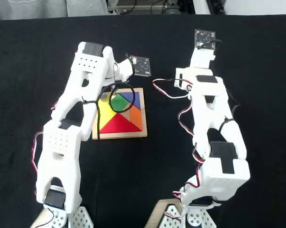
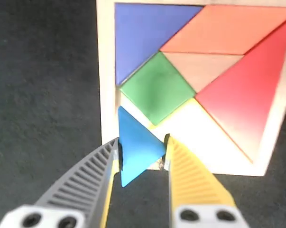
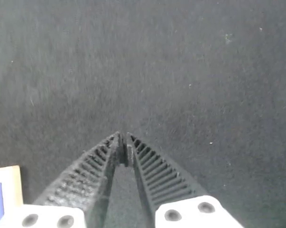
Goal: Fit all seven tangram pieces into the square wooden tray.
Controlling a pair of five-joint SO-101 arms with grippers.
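We see a black table (image 1: 256,57); the square wooden tray (image 1: 119,136) sits left of its centre, holding six coloured pieces (image 2: 237,99). The left gripper (image 2: 141,143) pinches a small blue triangle (image 2: 135,147) at one tray corner. The right gripper (image 3: 123,142) hovers over the table, closed on nothing.

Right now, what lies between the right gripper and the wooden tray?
Nothing but bare black table: in the right wrist view it runs from the right gripper to the wooden tray corner.

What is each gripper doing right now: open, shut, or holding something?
Left gripper: shut on the small blue triangle.
Right gripper: shut, holding nothing.
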